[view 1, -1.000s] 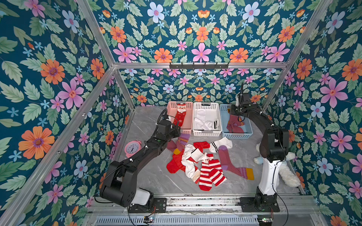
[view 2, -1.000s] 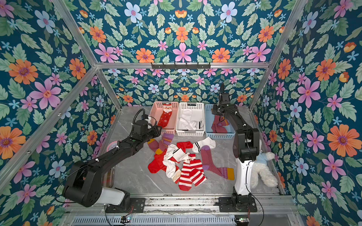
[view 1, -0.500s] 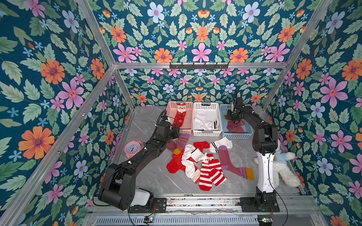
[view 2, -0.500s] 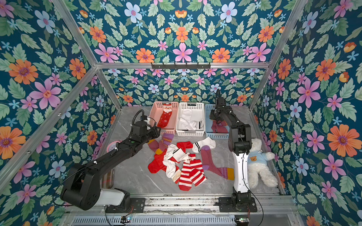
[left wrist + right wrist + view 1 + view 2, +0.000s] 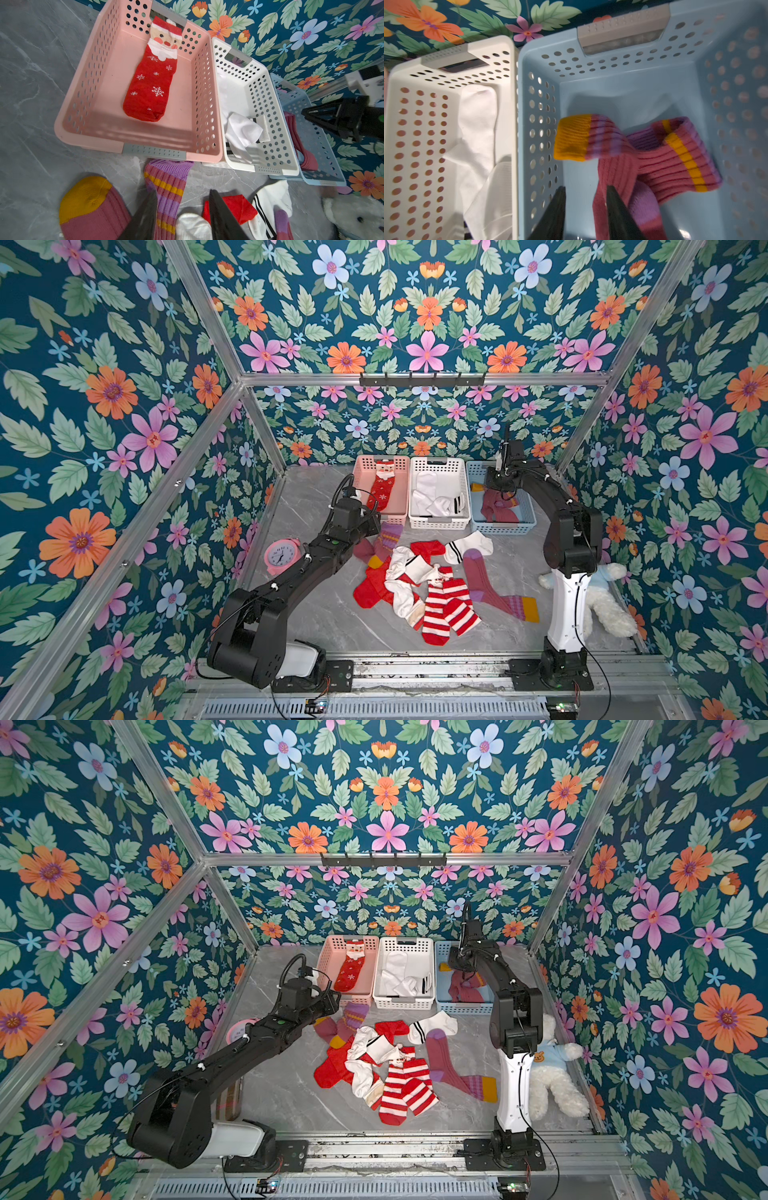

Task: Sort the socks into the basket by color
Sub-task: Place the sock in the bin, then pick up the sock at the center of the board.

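Three baskets stand at the back: pink point(image 5: 360, 489), white point(image 5: 439, 522) and blue point(image 5: 525, 510). My right gripper point(image 5: 585, 188) hangs open over the blue basket point(image 5: 623, 95). A maroon-purple sock with a mustard toe point(image 5: 654, 158) lies loose in that basket, beside one finger. My left gripper point(image 5: 182, 192) is open just above a maroon striped sock point(image 5: 166, 187) in front of the pink basket point(image 5: 104, 104), which holds a red Santa sock point(image 5: 151, 87). White socks point(image 5: 436, 497) fill the white basket. Red, striped point(image 5: 449, 610), white and maroon point(image 5: 490, 585) socks lie piled mid-table.
A pink alarm clock point(image 5: 282, 553) stands by the left wall, behind my left arm. A white plush bear point(image 5: 602, 601) lies against the right wall next to the right arm's base. A black hook rail point(image 5: 422, 379) runs along the back frame.
My right gripper has opened over the blue basket and the maroon sock it held has dropped in. The left arm has hardly moved.
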`<control>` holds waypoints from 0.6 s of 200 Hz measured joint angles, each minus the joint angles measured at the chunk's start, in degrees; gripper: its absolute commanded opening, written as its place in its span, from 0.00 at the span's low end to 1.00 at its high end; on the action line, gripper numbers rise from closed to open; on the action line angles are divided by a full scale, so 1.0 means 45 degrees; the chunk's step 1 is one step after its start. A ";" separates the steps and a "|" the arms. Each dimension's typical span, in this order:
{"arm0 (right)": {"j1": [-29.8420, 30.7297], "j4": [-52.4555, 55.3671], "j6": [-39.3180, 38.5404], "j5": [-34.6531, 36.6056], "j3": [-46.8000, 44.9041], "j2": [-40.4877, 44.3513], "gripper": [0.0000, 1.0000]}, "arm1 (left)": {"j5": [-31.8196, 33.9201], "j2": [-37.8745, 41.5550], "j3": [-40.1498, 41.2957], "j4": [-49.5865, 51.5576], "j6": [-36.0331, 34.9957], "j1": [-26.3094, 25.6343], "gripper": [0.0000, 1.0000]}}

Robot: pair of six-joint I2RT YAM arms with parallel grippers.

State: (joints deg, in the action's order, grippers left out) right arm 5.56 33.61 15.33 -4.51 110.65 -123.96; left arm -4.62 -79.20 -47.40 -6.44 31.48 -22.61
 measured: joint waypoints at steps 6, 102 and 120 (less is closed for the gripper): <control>0.0000 -0.0010 -0.0010 0.0000 -0.0136 0.0219 0.36 | 0.0000 0.0000 0.0000 0.0000 0.0000 0.0000 0.45; 0.1214 -0.2463 0.0500 -0.0427 -0.8461 0.6679 0.38 | -0.0117 -0.0578 0.0058 -0.0204 -0.0005 -0.0087 0.46; 0.1656 -0.2837 0.0631 -0.0578 -0.9734 0.7752 0.38 | -0.0228 -0.0583 0.0233 -0.0282 -0.0005 -0.0175 0.45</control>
State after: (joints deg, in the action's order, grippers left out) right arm 13.02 20.84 18.17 -7.11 66.85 -89.08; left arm -5.65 -81.82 -46.35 -7.70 31.46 -23.40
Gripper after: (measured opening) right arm 0.379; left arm 0.456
